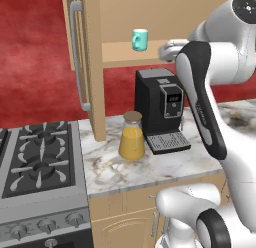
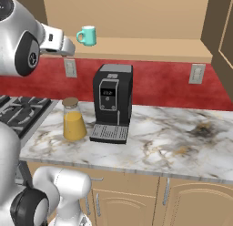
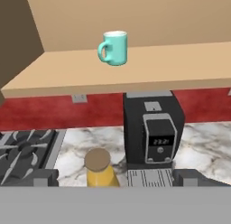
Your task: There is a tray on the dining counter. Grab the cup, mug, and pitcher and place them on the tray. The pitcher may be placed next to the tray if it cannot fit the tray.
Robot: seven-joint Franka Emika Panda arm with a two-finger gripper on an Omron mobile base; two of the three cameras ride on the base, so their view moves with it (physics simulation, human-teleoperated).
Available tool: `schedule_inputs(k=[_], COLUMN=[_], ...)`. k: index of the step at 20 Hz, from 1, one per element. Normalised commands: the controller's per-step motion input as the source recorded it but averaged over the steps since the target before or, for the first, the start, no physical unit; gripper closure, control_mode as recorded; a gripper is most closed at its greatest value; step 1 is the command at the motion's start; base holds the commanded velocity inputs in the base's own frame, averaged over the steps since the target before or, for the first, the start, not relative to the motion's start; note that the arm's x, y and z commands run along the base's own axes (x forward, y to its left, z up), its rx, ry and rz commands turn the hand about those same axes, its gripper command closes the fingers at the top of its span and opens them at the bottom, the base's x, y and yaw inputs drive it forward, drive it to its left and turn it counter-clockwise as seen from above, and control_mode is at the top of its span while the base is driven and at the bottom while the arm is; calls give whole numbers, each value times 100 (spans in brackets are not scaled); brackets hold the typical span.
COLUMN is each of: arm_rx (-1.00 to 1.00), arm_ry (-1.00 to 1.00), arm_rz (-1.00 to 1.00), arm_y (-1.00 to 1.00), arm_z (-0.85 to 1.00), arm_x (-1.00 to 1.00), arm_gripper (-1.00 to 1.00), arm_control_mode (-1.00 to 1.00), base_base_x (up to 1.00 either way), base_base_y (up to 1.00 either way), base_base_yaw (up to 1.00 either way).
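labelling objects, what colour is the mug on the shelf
Teal, with a pale inside; the mug shows best in the hand view.

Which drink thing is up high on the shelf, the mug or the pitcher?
The teal mug stands alone on the wooden shelf. The pitcher of orange liquid sits lower, on the marble worktop beside the black coffee machine.

The only writing I can spot is on the small lit display of the black coffee machine (image 3: pixel 153 133). Its pale digits look like 23.2, though they are blurry.
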Motion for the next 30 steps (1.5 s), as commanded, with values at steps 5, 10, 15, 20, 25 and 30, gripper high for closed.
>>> schedule_inputs(k=[5,10,15,20,25,30], arm_rx=[0,0,0,0,0,0], arm_ry=[0,0,0,-7,-11,-9], arm_rz=[0,0,0,0,0,0], arm_y=[6,6,5,3,2,2], arm_z=[0,0,0,0,-1,-12], arm_x=[42,41,34,19,11,13], arm_gripper=[-100,-100,-100,-100,-100,-100], arm_control_mode=[-100,-100,-100,-100,-100,-100], base_base_x=[0,0,0,0,0,0], base_base_y=[0,0,0,0,0,0], base_base_yaw=[0,0,0,0,0,0])
